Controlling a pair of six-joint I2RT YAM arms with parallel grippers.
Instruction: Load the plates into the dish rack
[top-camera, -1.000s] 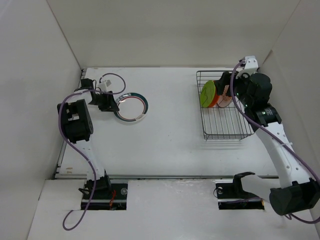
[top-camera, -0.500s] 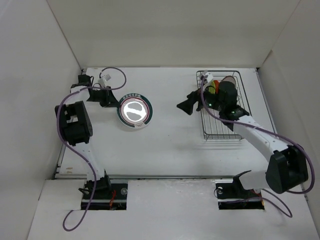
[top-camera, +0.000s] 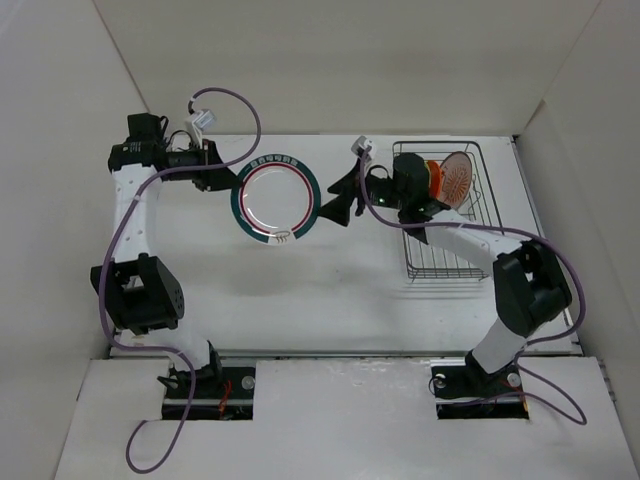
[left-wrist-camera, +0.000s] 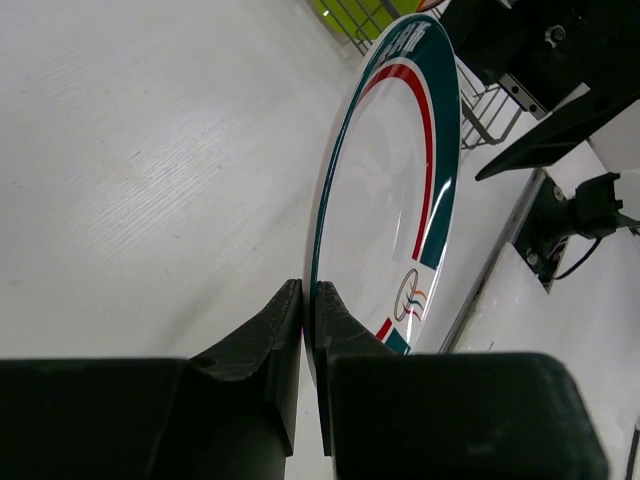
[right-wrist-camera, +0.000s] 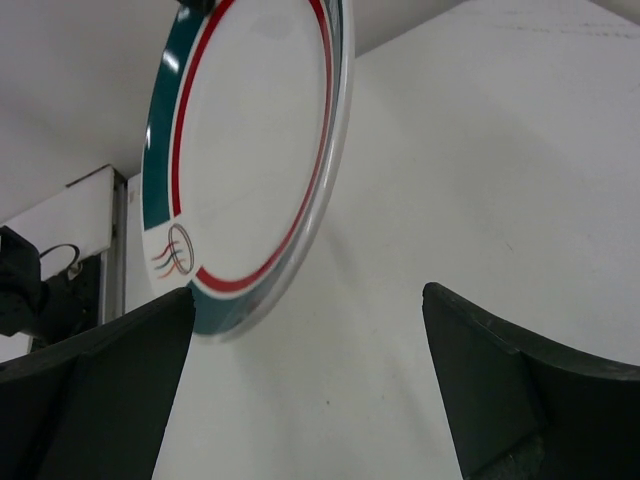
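My left gripper (top-camera: 218, 176) is shut on the left rim of the white plate with the dark green-and-red ringed rim (top-camera: 277, 197) and holds it tilted above the table. In the left wrist view the jaws (left-wrist-camera: 308, 296) pinch the plate's edge (left-wrist-camera: 390, 190). My right gripper (top-camera: 336, 197) is open and empty, just right of that plate; in its wrist view (right-wrist-camera: 308, 296) the plate (right-wrist-camera: 250, 140) hangs between and ahead of the fingers. The dish rack (top-camera: 447, 250) at the right holds the sunburst plate (top-camera: 458, 178) and the orange plate (top-camera: 432, 174) upright. The lime-green plate (left-wrist-camera: 385, 8) shows only in the left wrist view.
White walls enclose the table on the left, back and right. Purple cables loop off both arms, one above the left wrist (top-camera: 225, 105). The right arm (top-camera: 440, 225) lies across the rack's left side. The arm bases sit at the near edge.
My left arm has lifted the ringed plate off the table. My right arm has left the rack and swung left, open, up to the plate's right edge.
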